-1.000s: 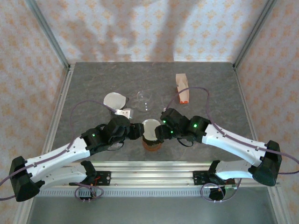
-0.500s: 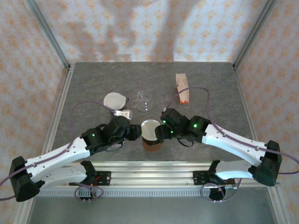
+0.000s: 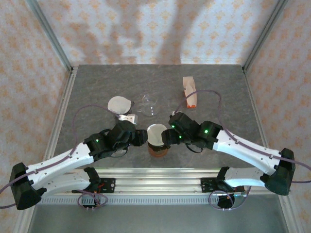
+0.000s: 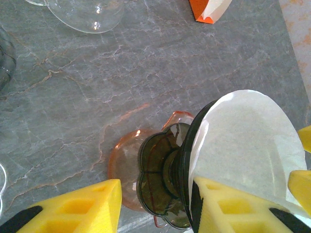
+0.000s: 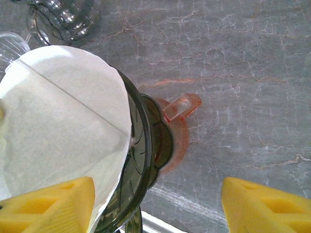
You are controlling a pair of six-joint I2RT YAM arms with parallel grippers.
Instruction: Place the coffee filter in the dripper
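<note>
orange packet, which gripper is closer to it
Right. The right gripper sits at the right side of the dripper, with the orange packet beyond it toward the far right. The left gripper is on the dripper's left side, farther off.

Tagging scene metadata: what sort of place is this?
Probably a lab robot cell dressed as a kitchen: wallpapered walls in a metal frame, a stone-look table, and coffee gear, a paper filter over a dripper.
</note>
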